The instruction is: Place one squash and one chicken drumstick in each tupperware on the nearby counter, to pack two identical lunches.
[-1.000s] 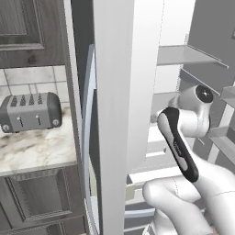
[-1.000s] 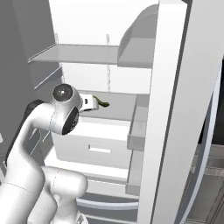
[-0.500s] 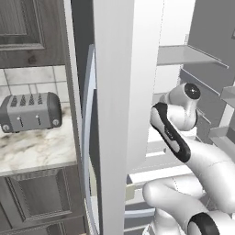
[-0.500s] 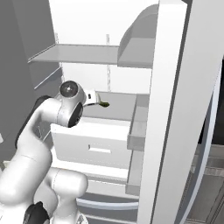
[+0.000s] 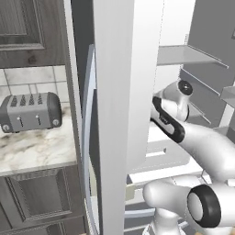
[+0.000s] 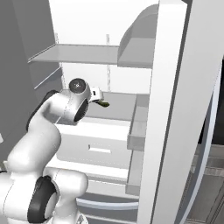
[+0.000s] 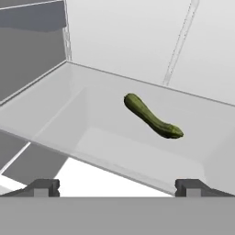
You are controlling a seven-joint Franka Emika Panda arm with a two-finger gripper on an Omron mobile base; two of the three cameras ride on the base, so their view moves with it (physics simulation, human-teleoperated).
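Note:
A slim dark green squash [image 7: 151,117] lies slantwise on a white fridge shelf [image 7: 55,105], just ahead of my gripper [image 7: 118,187]. The gripper is open, its two dark fingertips [image 7: 43,186] spread wide and short of the shelf's front lip, with nothing between them. From the right base view, my hand [image 6: 95,93] reaches into the fridge with the squash [image 6: 105,104] right beyond it. The marble counter [image 5: 32,147] lies left of the fridge. The chicken drumstick and the tupperware are out of view.
A grey slotted toaster [image 5: 30,111] stands on the counter. The open fridge door [image 5: 114,114] stands between counter and arm. An upper shelf [image 6: 78,54] hangs over my hand, and a white drawer [image 6: 96,144] sits below it. Door bins [image 6: 140,127] jut out on the right.
The arm has stretched farther up and into the fridge toward the shelf with the squash. The gripper has stayed open.

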